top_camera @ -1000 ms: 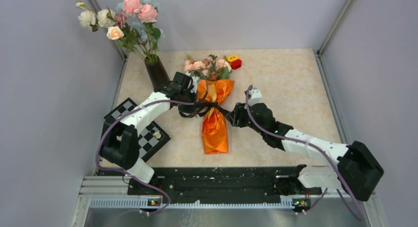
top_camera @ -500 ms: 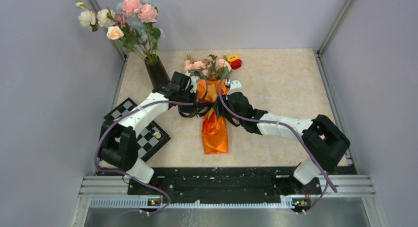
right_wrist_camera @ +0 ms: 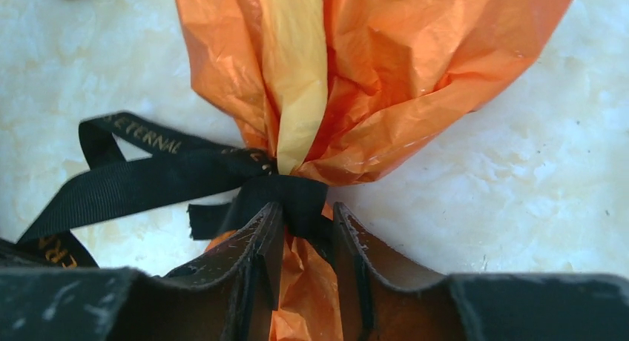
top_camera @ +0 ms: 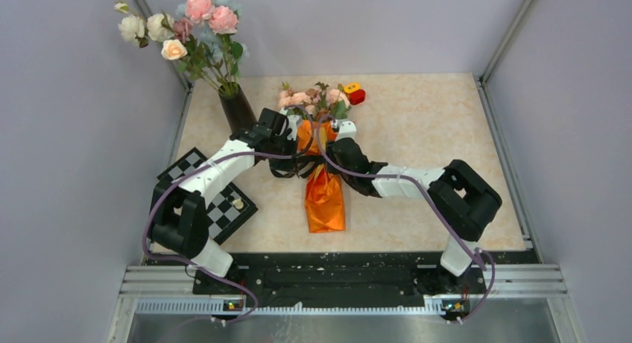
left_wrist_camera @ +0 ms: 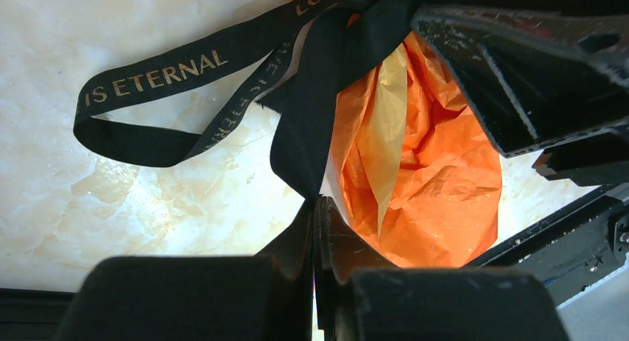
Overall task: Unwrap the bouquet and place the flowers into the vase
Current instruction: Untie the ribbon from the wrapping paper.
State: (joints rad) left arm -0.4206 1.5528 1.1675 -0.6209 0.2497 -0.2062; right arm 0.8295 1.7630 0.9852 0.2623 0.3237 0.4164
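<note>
The left gripper (left_wrist_camera: 315,204) was pressed shut, pinching a tail of the one long black gold-lettered ribbon (left_wrist_camera: 148,74). The right gripper (right_wrist_camera: 304,221) stood partly spread astride the ribbon's knot; whether it already squeezed could not be told. Both worked at the neck of the single bouquet (right_wrist_camera: 386,81), a shiny orange paper cone lying on the pale marbled table (top_camera: 432,134), its small pink and peach flowers (top_camera: 309,98) pointing away from the arms. The step looked like untying; next, the tail probably needed pulling while the knot was held. One tall glossy black vase (top_camera: 237,110) stood just left, holding one loose white-and-pink bunch (top_camera: 190,30). Two small objects (top_camera: 355,92), yellow and red, lay beyond.
</note>
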